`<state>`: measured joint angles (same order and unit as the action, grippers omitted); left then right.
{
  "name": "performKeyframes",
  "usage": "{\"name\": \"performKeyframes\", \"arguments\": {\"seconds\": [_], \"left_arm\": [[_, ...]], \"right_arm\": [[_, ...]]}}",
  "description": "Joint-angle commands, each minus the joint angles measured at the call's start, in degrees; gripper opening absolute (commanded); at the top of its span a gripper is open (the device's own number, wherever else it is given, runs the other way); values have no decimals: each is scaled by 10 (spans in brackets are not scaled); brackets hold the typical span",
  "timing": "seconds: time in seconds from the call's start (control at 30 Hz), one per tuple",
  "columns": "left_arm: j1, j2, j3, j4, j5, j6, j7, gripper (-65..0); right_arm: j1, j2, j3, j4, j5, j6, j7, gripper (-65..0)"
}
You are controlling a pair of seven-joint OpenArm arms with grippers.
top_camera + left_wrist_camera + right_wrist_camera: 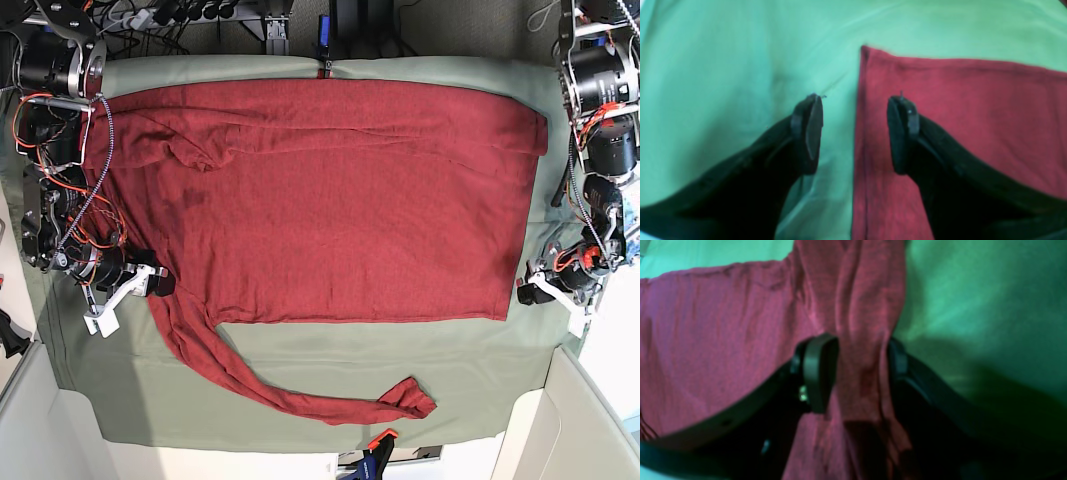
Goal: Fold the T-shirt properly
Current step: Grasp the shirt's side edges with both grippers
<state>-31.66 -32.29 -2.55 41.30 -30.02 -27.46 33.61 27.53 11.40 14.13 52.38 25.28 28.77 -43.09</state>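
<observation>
The T-shirt (pixel 330 200) is lying spread across the green table cover (pixel 300 375), one long sleeve trailing toward the near edge. The right gripper (pixel 860 373) is sitting at the shirt's side where that sleeve begins, its jaws open astride a bunched fold of red fabric. The left gripper (pixel 855 133) is hovering over the shirt's opposite corner (the hem edge is running between its fingers), jaws apart and gripping nothing.
</observation>
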Motion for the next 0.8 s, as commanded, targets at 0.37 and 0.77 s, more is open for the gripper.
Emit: {"name": "performKeyframes", "arguments": {"seconds": [0.37, 0.77], "left_arm": [[-13, 7, -2, -21, -1, -20, -5, -312], [2, 34, -1, -23, 0, -23, -3, -313]], "right_arm": [[12, 3, 0, 4, -4, 0, -17, -397], [12, 3, 0, 4, -4, 0, -20, -397]]}}
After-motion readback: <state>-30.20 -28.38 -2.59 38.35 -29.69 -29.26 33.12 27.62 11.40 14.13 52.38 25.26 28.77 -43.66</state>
